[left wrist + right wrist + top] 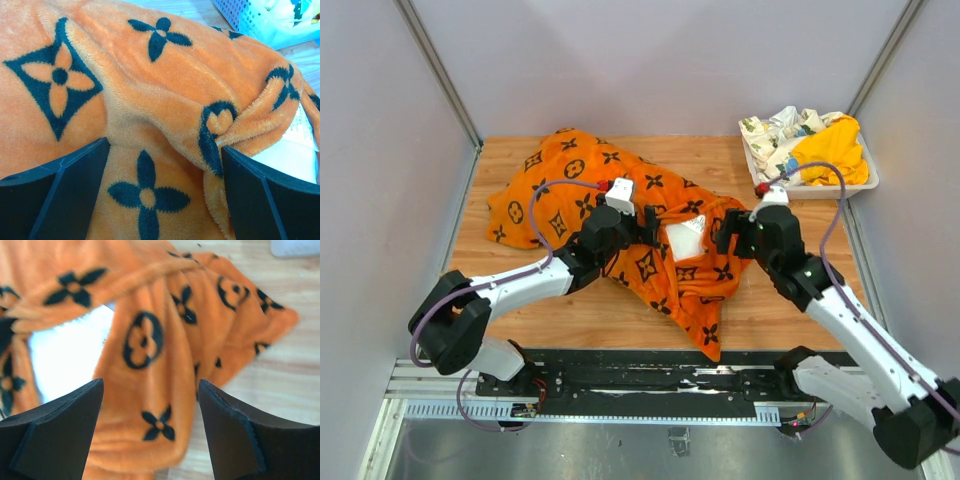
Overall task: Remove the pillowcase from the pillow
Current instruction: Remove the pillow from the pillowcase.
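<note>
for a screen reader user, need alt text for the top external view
An orange pillowcase with black motifs lies crumpled across a wooden table, a patch of the white pillow showing at its opening. The left gripper and right gripper, both open, flank that opening. A white basket of cloths sits at the far right corner.

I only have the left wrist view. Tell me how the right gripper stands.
Observer: The right gripper is open and empty, pointed at the pillowcase beside a bare patch of pillow.
Operator: Place that patch against both grippers.
Observer: From above, it lies between them, with the left gripper on its left and the right gripper on its right.
Operator: Say where the pillowcase's loose end runs.
Observer: A tail of it reaches toward the near edge of the table, between the arm bases.
</note>
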You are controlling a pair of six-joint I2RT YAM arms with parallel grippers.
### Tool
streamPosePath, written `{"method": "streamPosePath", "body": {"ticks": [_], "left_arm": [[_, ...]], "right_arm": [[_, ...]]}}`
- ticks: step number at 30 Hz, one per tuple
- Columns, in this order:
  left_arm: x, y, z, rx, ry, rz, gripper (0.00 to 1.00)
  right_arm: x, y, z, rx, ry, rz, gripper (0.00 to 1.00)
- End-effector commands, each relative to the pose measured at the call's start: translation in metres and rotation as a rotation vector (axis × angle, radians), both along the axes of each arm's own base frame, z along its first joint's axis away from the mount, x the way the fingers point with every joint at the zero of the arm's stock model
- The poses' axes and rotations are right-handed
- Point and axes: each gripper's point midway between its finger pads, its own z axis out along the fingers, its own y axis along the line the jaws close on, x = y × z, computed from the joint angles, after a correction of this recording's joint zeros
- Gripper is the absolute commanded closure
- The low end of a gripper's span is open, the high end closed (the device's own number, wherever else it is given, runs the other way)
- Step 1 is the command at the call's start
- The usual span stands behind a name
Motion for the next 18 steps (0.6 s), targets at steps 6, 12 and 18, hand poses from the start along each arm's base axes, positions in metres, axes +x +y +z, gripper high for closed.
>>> {"method": "streamPosePath", "body": {"ticks": [6, 12, 18], "left_arm": [[-0.012, 0.014, -0.033, 0.054, 0.076, 0.017, 0.05], [-0.016, 0.022, -0.039, 0.067, 0.082, 0.037, 0.05], [-0.013, 0.029, -0.038, 0.104, 0.070, 0.062, 0.04]], "right_arm": [[0.032, 0.067, -0.019, -0.016, 0.062, 0.171, 0.29], [0.022, 0.051, -0.044, -0.085, 0.118, 0.143, 0.65], [0.002, 0.005, -0.054, -0.203, 0.133, 0.045, 0.93]]}}
